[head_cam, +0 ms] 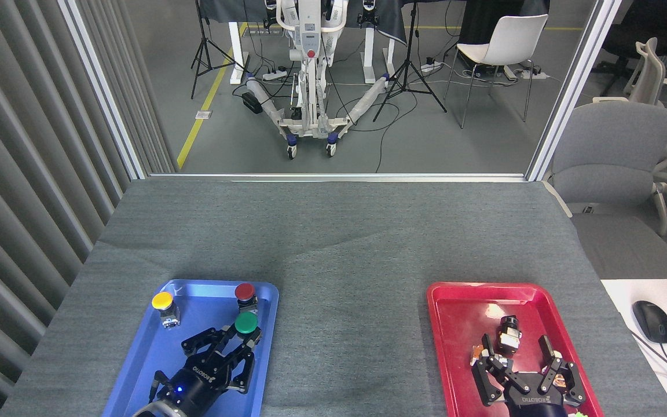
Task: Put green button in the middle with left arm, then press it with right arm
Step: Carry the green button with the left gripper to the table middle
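The green button shows its round dark-green cap above the right part of the blue tray; its base is hidden between the fingers. My left gripper is shut on it and holds it just in front of the red-capped button. My right gripper stands open over the red tray, its fingers on either side of a small black and silver part.
A yellow-capped button stands at the blue tray's back left. The grey cloth between the two trays is bare. A mouse lies on a white surface at the right. Chairs and a wheeled stand are beyond the table.
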### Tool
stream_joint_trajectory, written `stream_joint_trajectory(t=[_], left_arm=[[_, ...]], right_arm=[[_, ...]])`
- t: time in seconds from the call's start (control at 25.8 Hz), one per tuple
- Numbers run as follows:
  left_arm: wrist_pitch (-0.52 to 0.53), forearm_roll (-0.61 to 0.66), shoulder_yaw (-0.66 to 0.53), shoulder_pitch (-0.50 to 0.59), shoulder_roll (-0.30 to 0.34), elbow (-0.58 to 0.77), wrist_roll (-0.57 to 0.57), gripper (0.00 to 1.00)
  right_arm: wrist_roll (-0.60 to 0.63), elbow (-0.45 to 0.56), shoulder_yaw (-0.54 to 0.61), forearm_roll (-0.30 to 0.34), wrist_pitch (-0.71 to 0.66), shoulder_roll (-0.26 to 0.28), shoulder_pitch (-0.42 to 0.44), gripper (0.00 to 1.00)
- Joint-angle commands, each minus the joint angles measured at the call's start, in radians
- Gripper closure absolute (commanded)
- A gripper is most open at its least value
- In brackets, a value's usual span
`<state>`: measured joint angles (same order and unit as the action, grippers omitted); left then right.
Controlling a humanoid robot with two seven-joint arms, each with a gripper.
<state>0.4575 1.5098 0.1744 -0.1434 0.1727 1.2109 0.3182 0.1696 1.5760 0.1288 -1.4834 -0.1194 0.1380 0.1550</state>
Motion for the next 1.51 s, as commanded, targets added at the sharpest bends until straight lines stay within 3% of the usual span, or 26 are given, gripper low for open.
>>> stream_joint_trajectory(t=[0.0, 0.19, 0.39, 0.74, 0.97, 1.04, 1.16, 1.24, 1.28, 1.32, 1.47], left_arm=[[0.03, 0.033, 0.102, -0.047, -0.035, 0.001, -0.001, 1.0], [0.023, 0.047, 0.228, -0.16, -0.153, -0.148, -0.004, 1.0], [0.015, 0.047, 0.247, -0.266, -0.243, -0.343, 0.001, 1.0], [-0.065, 0.046, 0.249, -0.292, -0.262, -0.458, 0.015, 1.0], [-0.089, 0.044, 0.3, -0.292, -0.265, -0.475, 0.018, 0.91], [-0.115, 0.038, 0.301, -0.292, -0.279, -0.479, 0.018, 0.74], [-0.192, 0.038, 0.313, -0.291, -0.308, -0.522, 0.018, 0.36], [-0.214, 0.033, 0.346, -0.291, -0.308, -0.527, 0.019, 0.23], [-0.212, 0.032, 0.35, -0.288, -0.306, -0.525, 0.019, 0.04], [-0.206, 0.032, 0.352, -0.286, -0.305, -0.521, 0.024, 0.0], [-0.197, 0.033, 0.35, -0.269, -0.297, -0.488, 0.024, 0.0]], right_arm=[[0.001, -0.001, 0.0, 0.0, 0.0, 0.0, 0.0, 0.0], [0.001, -0.001, 0.0, 0.0, 0.0, 0.0, 0.0, 0.0], [0.001, -0.001, -0.002, 0.0, 0.0, 0.0, 0.0, 0.0], [0.002, -0.001, -0.002, 0.0, 0.0, 0.0, 0.008, 0.0], [0.002, 0.001, -0.002, 0.0, 0.0, 0.0, 0.008, 0.0], [0.002, -0.001, -0.002, 0.0, 0.0, 0.0, 0.008, 0.0], [0.002, -0.001, 0.0, 0.0, 0.0, 0.0, 0.008, 0.0], [0.002, -0.001, 0.0, 0.0, 0.001, 0.0, 0.009, 0.0], [0.002, -0.001, 0.0, 0.0, 0.001, 0.0, 0.008, 0.0], [0.002, -0.001, 0.0, 0.0, 0.001, 0.002, 0.008, 0.0], [0.002, -0.001, 0.002, 0.0, 0.003, 0.003, 0.008, 0.0]])
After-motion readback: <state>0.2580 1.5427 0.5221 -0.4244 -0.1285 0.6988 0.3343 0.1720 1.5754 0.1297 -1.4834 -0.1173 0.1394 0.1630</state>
